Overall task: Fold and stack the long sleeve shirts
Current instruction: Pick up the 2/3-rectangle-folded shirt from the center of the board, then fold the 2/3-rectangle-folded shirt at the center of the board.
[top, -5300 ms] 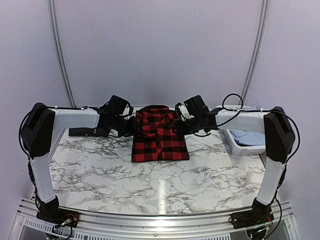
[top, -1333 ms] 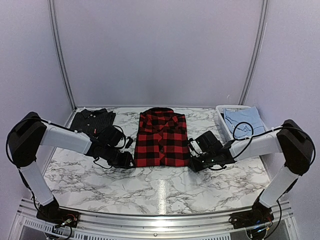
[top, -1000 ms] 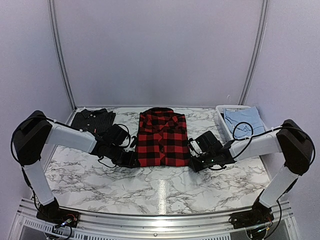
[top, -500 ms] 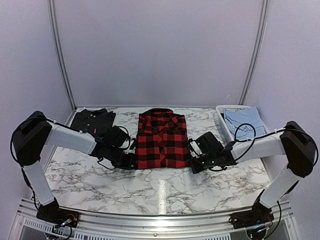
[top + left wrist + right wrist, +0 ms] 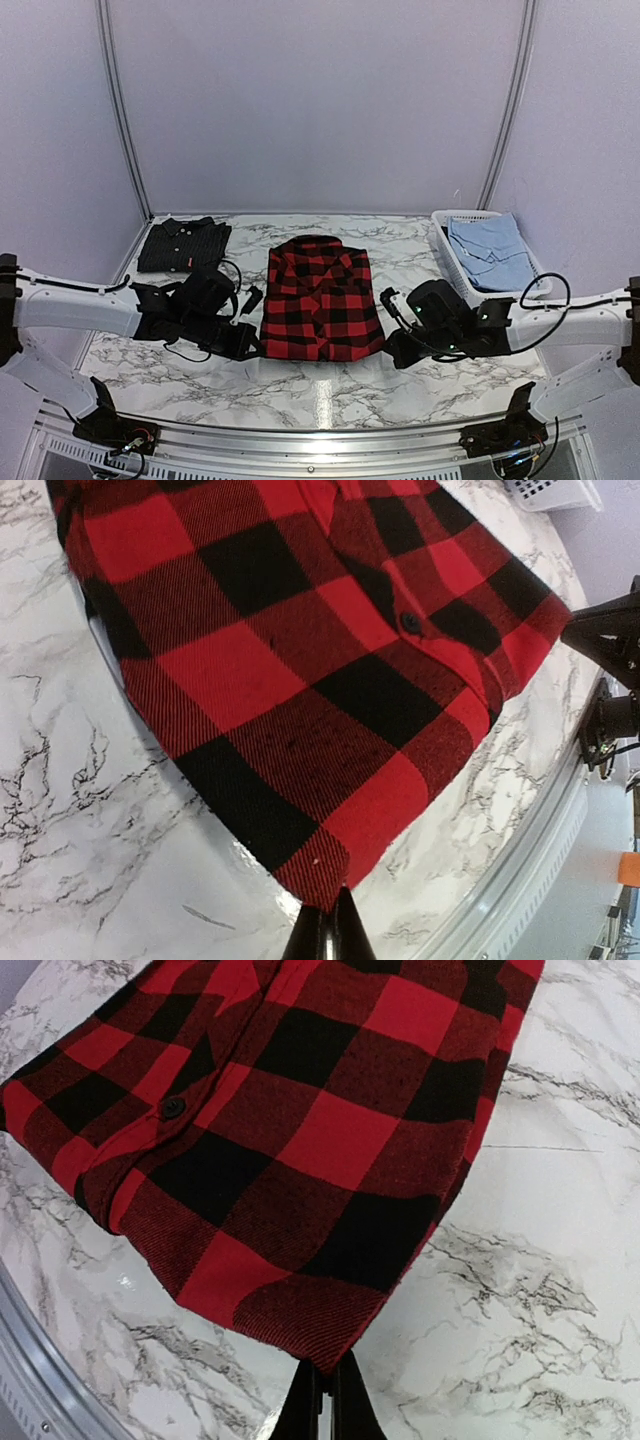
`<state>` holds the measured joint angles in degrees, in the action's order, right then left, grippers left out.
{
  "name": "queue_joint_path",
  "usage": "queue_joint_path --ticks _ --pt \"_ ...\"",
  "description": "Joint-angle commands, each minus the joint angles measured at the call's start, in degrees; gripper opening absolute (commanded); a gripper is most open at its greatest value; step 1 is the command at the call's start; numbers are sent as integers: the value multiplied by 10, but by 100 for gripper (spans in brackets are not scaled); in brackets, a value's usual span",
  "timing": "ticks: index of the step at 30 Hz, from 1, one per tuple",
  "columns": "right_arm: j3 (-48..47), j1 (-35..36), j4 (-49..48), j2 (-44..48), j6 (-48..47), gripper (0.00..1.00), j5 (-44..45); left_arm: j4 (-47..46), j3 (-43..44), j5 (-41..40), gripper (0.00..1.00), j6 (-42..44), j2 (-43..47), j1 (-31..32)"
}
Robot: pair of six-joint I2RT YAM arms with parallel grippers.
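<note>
A folded red-and-black plaid shirt (image 5: 320, 300) lies mid-table, collar toward the back wall. My left gripper (image 5: 255, 350) is shut on its near left corner; the wrist view shows the black fingertips (image 5: 328, 935) pinching the hem of the plaid shirt (image 5: 300, 680). My right gripper (image 5: 392, 352) is shut on the near right corner, and its fingertips (image 5: 330, 1400) clamp the edge of the plaid shirt (image 5: 300, 1140). A folded dark charcoal shirt (image 5: 183, 243) rests at the back left, apart from both grippers.
A white slotted basket (image 5: 452, 262) holding light blue cloth (image 5: 490, 250) stands at the back right. The marble table (image 5: 320, 385) ends in a metal rail (image 5: 300, 440) at the near edge.
Both grippers closed on the plaid shirt's near corners and drew it toward the near edge. Both arms have dropped low and pulled back.
</note>
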<state>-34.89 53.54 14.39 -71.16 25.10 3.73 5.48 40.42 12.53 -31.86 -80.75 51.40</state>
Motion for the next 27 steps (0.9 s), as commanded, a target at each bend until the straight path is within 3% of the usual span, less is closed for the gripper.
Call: queue_joint_path --ticks 1,6,10,15,21,24,27 --pt "-27 25 51 63 42 0 17 45 5 -49 0 -29 70 18" --pt "-139 -1 68 24 7 0 27 81 81 -87 0 -3 60 1" --pt "-237 -95 20 -89 -30 0 -20 79 174 -30 0 31 -29 -90" --pt "-398 -207 -47 -309 -52 0 -60 67 361 27 0 75 -238 -188" --pt "-604 -261 -37 -556 -47 0 -82 59 606 95 0 37 -516 -249" --pt "-616 -269 -36 -593 -45 0 -92 48 638 113 0 14 -569 -249" --pt "-567 -269 -47 -574 -45 0 -101 9 580 117 0 -5 -542 -244"
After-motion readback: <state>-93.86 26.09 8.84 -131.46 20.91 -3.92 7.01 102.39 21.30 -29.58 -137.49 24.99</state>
